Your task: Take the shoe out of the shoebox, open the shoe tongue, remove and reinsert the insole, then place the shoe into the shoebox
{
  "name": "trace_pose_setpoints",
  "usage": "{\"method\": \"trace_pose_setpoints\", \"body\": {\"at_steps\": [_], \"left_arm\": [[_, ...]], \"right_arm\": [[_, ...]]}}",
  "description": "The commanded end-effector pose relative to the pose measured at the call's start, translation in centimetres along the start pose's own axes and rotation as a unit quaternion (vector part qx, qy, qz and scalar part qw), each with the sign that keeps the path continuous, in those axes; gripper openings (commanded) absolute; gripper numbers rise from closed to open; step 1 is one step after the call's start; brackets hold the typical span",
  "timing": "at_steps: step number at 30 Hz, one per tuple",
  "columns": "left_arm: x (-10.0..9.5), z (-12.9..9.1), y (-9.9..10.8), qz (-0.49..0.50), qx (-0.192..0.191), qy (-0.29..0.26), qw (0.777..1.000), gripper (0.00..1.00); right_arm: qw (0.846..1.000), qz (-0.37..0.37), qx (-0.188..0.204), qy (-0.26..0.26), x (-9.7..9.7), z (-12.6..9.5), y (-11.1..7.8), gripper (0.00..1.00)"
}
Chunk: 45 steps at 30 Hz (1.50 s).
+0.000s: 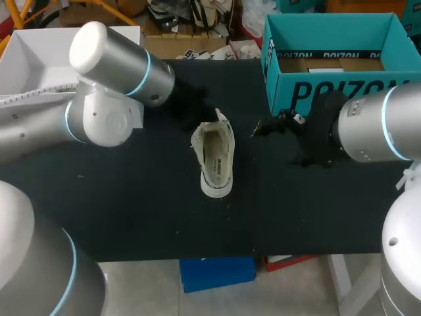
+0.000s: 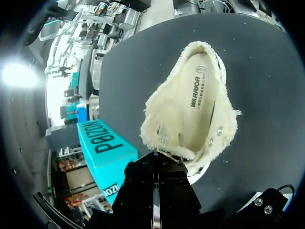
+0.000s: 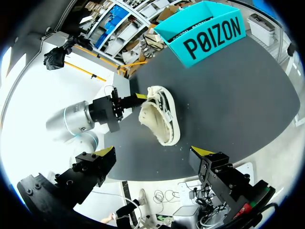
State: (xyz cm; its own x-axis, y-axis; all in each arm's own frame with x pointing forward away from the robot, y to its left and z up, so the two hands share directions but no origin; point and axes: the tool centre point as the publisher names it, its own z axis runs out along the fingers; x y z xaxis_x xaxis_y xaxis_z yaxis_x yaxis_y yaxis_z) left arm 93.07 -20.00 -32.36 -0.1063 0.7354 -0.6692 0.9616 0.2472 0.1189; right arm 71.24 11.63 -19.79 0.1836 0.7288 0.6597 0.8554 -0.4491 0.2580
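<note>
The left end effector (image 2: 155, 157) has its fingers drawn close together, pinching the frayed cloth edge of the shoe (image 2: 190, 109) near the eyelets. The insole (image 2: 198, 102) lies inside the shoe's wide opening. From the head view, the shoe rests at the middle of the dark tabletop (image 1: 131, 197), running from 12 to 6 o'clock, with the left end effector at its 11 o'clock end. The right end effector (image 3: 153, 152) hangs at the shoe's 2 o'clock, fingers (image 3: 106, 151) spread wide, holding nothing. The teal shoebox (image 1: 329, 89) stands open at 1 o'clock.
</note>
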Motion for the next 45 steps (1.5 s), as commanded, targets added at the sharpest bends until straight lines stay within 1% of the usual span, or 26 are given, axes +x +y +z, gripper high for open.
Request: {"method": "trace_pose_setpoints", "body": {"at_steps": [1,8,12,15,18,27,31,36,40,45], "left_arm": [[0.4,1.5,-0.9,0.000,0.006,-0.001,1.000,0.00],[3.1,0.5,-3.9,-0.012,0.035,0.001,0.999,0.00],[4.2,0.4,-4.7,-0.018,0.040,0.007,0.999,0.00],[4.7,0.2,-5.1,-0.020,0.042,0.010,0.999,0.00],[4.6,-0.2,-4.9,-0.017,0.038,0.011,0.999,0.00],[2.5,-1.4,-2.8,0.021,0.008,0.012,1.000,0.00],[1.5,-1.0,-2.0,0.056,0.002,0.024,0.998,0.00],[0.9,0.1,-2.4,0.103,0.015,0.057,0.993,0.00],[1.5,0.8,-3.3,0.128,0.031,0.085,0.988,0.00],[3.7,1.8,-4.9,0.145,0.054,0.122,0.981,0.00]], "right_arm": [[1.000,0.000,-0.002,-0.002,0.1,0.1,-0.1,1.00],[1.000,0.000,-0.002,-0.002,0.1,0.1,-0.1,1.00],[1.000,0.000,-0.002,-0.002,0.1,0.1,-0.1,1.00],[1.000,0.000,-0.002,-0.002,0.1,0.1,-0.1,1.00],[1.000,0.000,-0.002,-0.002,0.1,0.1,-0.1,1.00],[1.000,0.000,-0.002,-0.002,0.1,0.1,-0.1,1.00],[1.000,0.000,-0.002,-0.002,0.1,0.1,-0.1,1.00],[1.000,0.000,-0.002,-0.002,0.1,0.1,-0.1,1.00],[1.000,0.000,-0.002,-0.002,0.1,0.1,-0.1,1.00],[1.000,0.000,-0.002,-0.002,0.1,0.1,-0.1,1.00]]}}
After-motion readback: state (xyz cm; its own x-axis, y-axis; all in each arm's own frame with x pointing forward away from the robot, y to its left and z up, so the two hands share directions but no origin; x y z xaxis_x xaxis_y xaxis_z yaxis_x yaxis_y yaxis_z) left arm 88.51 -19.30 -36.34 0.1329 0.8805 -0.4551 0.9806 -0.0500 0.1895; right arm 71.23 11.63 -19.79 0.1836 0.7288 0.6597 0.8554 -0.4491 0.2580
